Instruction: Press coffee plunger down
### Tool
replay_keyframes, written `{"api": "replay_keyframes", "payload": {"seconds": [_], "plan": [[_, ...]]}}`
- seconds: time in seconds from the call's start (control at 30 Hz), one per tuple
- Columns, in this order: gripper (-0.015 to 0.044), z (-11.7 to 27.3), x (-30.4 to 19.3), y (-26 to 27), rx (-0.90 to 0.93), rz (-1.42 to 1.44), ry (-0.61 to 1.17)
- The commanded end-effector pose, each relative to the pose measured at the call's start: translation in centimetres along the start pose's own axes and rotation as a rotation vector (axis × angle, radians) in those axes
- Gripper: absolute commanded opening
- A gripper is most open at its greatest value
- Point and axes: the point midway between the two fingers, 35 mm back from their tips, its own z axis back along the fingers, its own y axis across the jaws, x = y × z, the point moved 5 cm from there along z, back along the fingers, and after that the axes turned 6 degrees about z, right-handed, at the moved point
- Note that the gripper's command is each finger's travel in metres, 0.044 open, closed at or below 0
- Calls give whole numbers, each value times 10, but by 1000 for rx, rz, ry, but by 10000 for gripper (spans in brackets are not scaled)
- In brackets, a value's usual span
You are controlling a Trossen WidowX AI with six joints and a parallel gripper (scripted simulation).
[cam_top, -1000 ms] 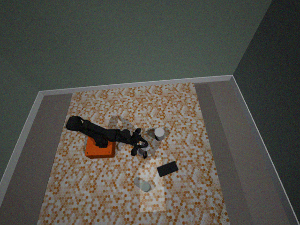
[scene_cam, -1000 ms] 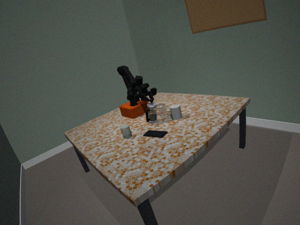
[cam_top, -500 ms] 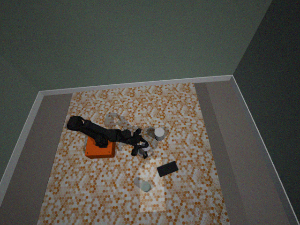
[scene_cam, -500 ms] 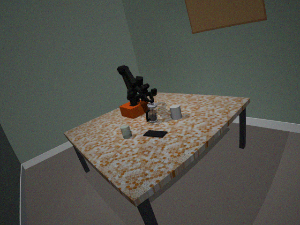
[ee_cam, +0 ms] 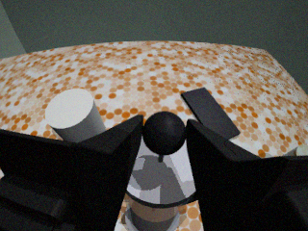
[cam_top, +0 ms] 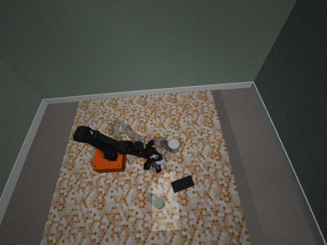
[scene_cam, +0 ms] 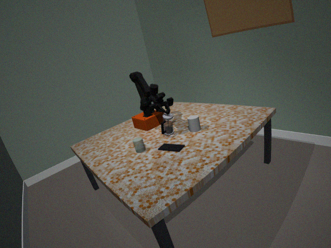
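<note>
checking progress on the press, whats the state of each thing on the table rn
hand: shut on the plunger knob
plunger knob: gripped, sitting low, just above the lid
coffee press: upright, beside the orange base
grey cup: upright, apart from the press
pale green cup: upright, standing alone
black slab: lying flat

— Table (scene_cam: 186, 170): white, speckled with orange hexagon dots. Arm base (scene_cam: 145, 121): orange.

— Gripper (ee_cam: 165, 154): black; plunger knob (ee_cam: 165, 133) likewise. Beside the press (scene_cam: 168, 125), pale grey cylinder (scene_cam: 193, 123), black flat slab (scene_cam: 170, 147), greenish-white cup (scene_cam: 138, 144).
</note>
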Motion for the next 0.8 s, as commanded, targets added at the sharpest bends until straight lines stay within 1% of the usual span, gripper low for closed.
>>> {"api": "replay_keyframes", "payload": {"seconds": [0.0, 0.37, 0.77], "plan": [[120, -2, -4, 0, 1, 3, 18], [120, -1, 0, 0, 0, 0, 1], [435, -1, 0, 0, 0, 0, 1]]}}
